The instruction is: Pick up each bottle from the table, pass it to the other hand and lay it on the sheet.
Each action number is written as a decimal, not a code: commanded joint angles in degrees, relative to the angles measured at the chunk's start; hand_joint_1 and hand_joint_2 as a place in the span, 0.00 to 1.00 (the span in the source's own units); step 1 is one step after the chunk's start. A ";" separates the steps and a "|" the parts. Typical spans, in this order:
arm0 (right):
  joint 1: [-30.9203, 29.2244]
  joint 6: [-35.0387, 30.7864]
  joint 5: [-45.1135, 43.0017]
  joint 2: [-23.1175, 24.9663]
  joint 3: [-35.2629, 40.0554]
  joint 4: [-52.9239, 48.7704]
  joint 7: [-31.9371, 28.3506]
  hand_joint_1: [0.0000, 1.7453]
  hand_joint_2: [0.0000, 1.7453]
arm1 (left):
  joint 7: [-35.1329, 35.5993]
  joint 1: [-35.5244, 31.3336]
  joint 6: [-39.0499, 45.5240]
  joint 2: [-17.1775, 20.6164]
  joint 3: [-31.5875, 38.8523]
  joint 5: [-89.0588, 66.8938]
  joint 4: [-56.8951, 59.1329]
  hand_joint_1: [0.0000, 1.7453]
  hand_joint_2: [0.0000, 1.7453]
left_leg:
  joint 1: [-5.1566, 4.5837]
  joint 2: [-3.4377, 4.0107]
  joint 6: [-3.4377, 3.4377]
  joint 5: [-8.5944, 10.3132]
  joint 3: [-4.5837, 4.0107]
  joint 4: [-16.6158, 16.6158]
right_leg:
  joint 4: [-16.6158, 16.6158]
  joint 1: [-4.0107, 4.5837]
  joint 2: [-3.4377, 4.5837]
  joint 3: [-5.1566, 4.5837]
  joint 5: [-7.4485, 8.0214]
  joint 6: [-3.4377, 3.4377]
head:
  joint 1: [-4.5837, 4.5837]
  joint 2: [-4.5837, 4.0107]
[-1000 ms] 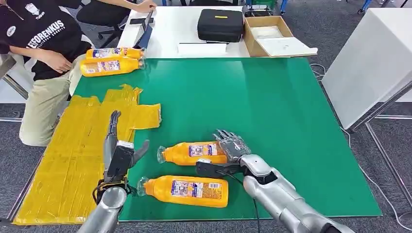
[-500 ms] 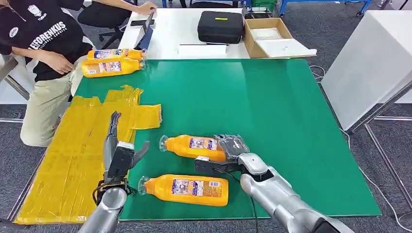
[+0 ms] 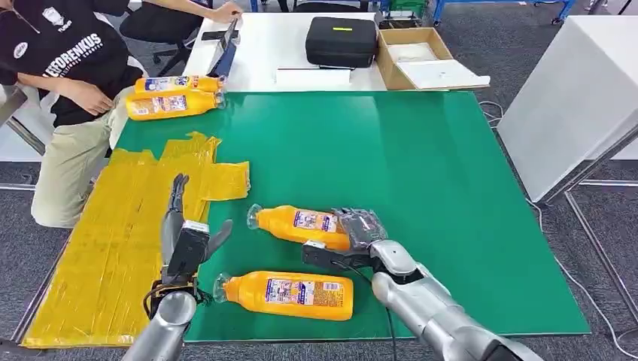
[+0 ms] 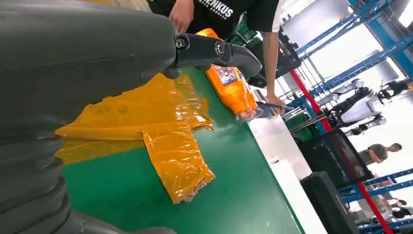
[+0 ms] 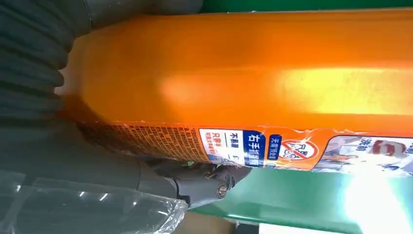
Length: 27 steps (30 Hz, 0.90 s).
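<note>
Right hand (image 3: 360,228) is wrapped around the base end of the held bottle (image 3: 299,225) — fingers (image 5: 204,181) curled tight under the label, cap end resting on the green tabletop (image 3: 421,165). The grip sits far from the bottle's middle, so the risk is plain: the long, slick body could pivot or slide out during the pass. Left hand (image 3: 183,233) hovers beside the yellow sheet (image 3: 113,241), fingers spread, holding nothing. Just below the held bottle lies the second bottle (image 3: 290,294) — a low swing toward the sheet could clip it and send it rolling.
</note>
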 commanded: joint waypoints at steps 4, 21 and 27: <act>5.39 -14.03 -7.00 1.39 -10.23 -4.24 -8.29 1.00 1.00 | -1.80 -0.53 -8.01 -0.53 1.28 5.74 1.85 0.00 1.00 | 0.08 -0.04 -0.23 -0.01 0.03 -0.04 | -0.08 0.07 -0.10 0.09 -0.01 -0.14 | 0.00 0.00; 12.04 -28.86 -14.12 5.62 -18.34 -17.47 -17.13 1.00 1.00 | -2.85 -2.55 -13.07 -2.68 -4.88 5.87 0.28 0.00 1.00 | 0.06 -0.13 -0.20 -0.03 -0.44 0.03 | 0.02 0.05 -0.19 -0.35 -0.07 -0.12 | 0.02 0.00; 13.25 -29.17 -13.14 6.68 -17.80 -19.28 -17.46 1.00 1.00 | -1.29 -3.43 -16.72 -3.64 -6.86 6.84 0.70 0.00 1.00 | 0.11 -0.06 -0.30 -0.10 -0.36 0.06 | 0.01 0.11 -0.14 -0.28 -0.10 -0.18 | -0.02 0.00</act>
